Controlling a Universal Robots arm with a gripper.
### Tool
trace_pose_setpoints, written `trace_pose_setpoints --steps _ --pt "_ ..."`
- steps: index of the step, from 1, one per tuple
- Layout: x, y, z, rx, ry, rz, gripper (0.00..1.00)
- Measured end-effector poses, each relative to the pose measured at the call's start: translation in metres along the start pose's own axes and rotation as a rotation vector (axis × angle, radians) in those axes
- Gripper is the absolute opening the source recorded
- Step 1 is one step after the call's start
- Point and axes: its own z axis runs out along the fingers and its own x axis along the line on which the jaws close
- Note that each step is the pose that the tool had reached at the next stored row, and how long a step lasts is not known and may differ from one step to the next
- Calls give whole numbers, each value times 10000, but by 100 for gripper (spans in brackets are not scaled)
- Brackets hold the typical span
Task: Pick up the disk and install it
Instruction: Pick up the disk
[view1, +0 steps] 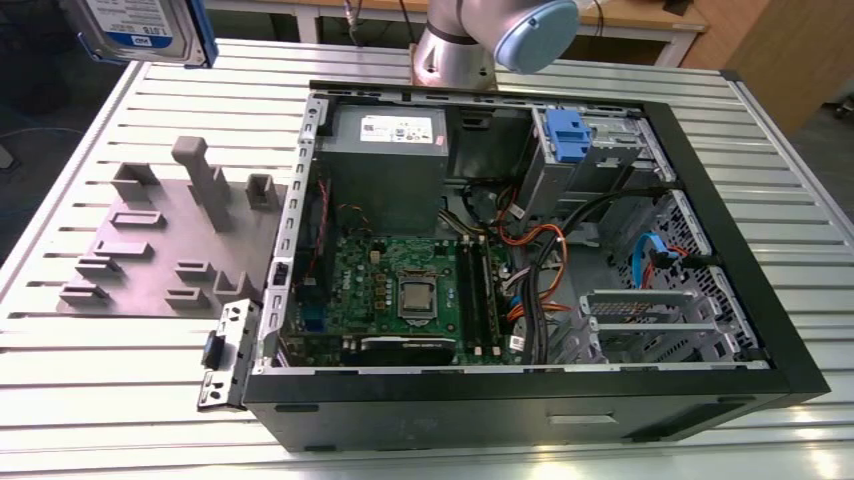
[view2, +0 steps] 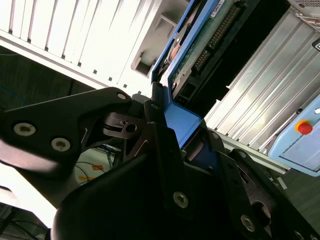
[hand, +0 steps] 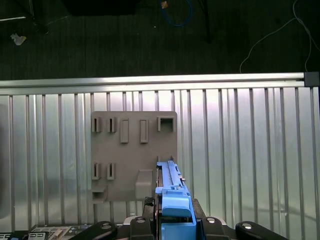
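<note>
**Status of the task**

1. The disk is held in the air at the exterior view's upper left, above the far corner of the worktop. Its white-and-blue label is turned toward the exterior camera.
2. The tool is closed on the disk. In the first wrist view, the blue carrier is seen edge-on between the 2 fingers. In the second wrist view, the connector side of the disk is seen beyond the fingers.
3. The grey slotted holder lies flat on the worktop, below the disk and not touching it. No disk is seated in its slots.
4. The open computer case lies on the exterior view's right, well apart from the disk. A second blue-tabbed carrier is seated in the drive cage at the far corner of the case.

**Step in hand**

The pick-up is judged complete and the installation is not yet done. The carry toward the case is judged to be the step in hand.

**Requirements of the remaining work**

- The disk is to be brought over the case wall and the cables.
- The carrier is to be squared with a free bay in the drive cage. Whether the bay beside the seated carrier is free cannot be told.
- The grip is to be kept firm, since a tilted carrier is likely to jam on entry.
</note>
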Motion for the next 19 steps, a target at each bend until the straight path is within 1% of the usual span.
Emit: trace_pose_setpoints --steps 10,19 --pt "-1 -26 0 0 0 -2 37" --pt "-4 -81 -1 0 0 -2 37"
